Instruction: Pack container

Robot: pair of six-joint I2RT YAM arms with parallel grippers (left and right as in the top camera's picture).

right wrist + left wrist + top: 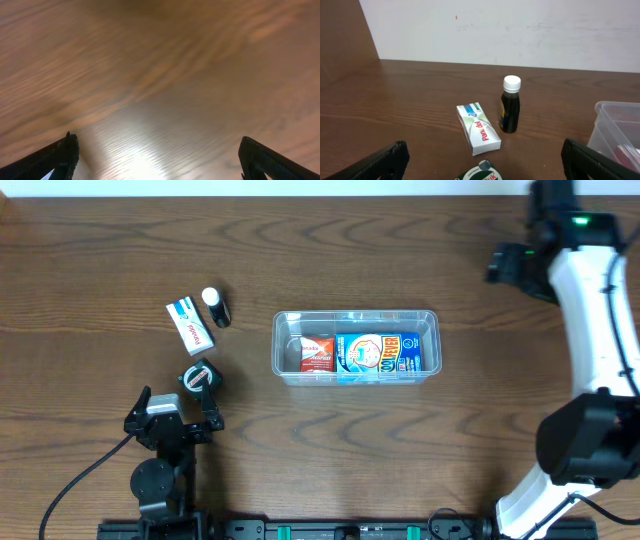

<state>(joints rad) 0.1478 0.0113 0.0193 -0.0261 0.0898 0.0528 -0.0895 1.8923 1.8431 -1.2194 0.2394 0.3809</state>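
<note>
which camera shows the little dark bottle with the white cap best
The left wrist view. There the dark bottle stands upright in side view, with its cap and label visible, next to the white box. The overhead view shows the bottle small and from above, mostly its cap. The right wrist view shows only the blurred table.

Brown wood-grain table (420,450); plain white wall (520,30).

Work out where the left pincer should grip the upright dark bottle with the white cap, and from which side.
Grip the bottle on its dark round body just under the white cap, bringing the left pincer in level from its own side. It stands upright, so its straight sides suit a pinch; the white box close beside it lies low, probably leaving the upper body free.
</note>
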